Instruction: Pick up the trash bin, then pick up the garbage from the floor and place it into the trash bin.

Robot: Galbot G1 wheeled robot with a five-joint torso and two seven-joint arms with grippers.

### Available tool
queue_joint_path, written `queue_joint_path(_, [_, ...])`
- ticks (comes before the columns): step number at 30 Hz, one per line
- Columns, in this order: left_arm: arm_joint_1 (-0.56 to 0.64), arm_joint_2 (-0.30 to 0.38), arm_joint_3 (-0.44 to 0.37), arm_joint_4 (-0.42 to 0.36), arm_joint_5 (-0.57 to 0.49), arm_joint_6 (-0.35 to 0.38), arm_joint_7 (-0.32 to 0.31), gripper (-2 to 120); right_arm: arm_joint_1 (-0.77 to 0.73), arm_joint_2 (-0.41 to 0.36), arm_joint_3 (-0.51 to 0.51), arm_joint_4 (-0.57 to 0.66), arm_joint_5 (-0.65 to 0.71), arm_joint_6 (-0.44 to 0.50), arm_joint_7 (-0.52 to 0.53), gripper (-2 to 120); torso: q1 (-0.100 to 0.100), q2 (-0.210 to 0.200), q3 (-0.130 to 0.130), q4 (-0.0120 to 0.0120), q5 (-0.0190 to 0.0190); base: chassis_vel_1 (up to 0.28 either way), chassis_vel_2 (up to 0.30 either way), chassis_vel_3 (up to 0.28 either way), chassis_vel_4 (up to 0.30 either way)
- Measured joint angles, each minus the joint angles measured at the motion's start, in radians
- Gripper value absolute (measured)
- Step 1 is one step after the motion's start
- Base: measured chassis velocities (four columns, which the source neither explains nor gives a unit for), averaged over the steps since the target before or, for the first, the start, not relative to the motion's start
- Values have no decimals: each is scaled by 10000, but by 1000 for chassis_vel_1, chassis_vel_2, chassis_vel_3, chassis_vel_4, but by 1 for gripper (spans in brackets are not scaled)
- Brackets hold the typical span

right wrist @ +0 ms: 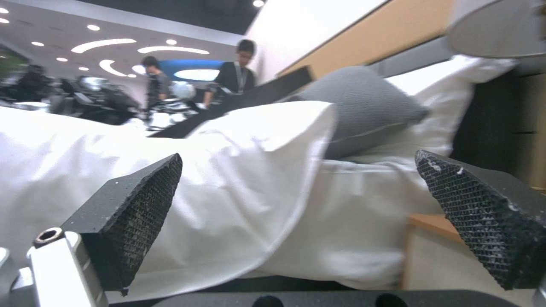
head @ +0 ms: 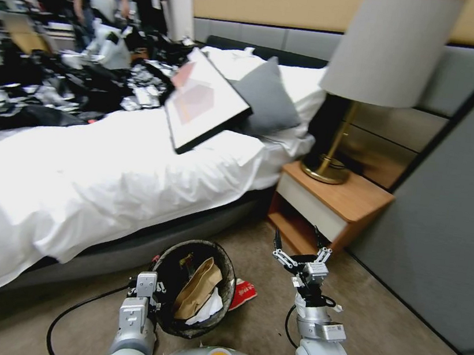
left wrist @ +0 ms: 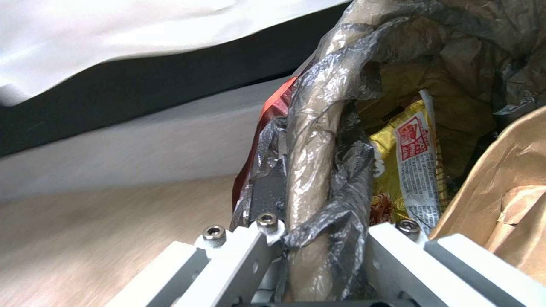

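The left gripper (head: pixel 158 295) is clamped on the bin (head: pixel 193 288) rim, holding it beside itself, with a paper bag (head: pixel 197 289) and wrappers inside. The right gripper (head: pixel 299 250) hovers spread and empty; a red wrapper (head: pixel 243 293) remains on the floor below it, beside the bin.

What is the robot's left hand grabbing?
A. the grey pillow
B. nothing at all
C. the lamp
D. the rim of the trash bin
D. The left gripper has its fingers closed over the bag-covered rim of the trash bin, while the right gripper is open and empty.
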Motion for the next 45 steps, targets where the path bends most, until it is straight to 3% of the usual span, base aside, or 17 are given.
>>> queue_joint_path(16, [47,-16,135,0,75,-433,33,1,-27,12,-41,9,-26,-75,-25,100,0,0,0,-1,-1,81,87,89,84])
queue_joint_path(24, [35,-16,140,2,114,-463,77,1,-90,-186,-3,-66,182,-702,-60,100,1,0,0,0,0,0,0,0,0])
queue_joint_path(32, [21,-17,187,7,155,-512,126,1,-322,-1407,-41,-299,1539,-2795,-204,100,0,0,0,0,0,0,0,0,0])
queue_joint_path(35, [2,-14,182,9,155,-517,126,1,-326,-2457,-197,-629,1931,-3976,-119,100,1,0,0,0,1,0,0,0,0])
queue_joint_path(37, [-2,-3,182,9,155,-517,126,1,-329,-2623,-250,-657,2023,-4175,-89,100,0,0,0,0,1,0,0,0,0])
queue_joint_path(39, [-20,-1,187,9,155,-517,126,1,-322,-3366,-502,-822,2677,-5208,-56,100,0,0,0,0,0,0,0,0,0])
queue_joint_path(45, [-42,-45,229,9,161,-517,134,1,69,-4114,-979,-1456,3791,-6223,-168,100,0,0,0,0,2,0,0,0,0])
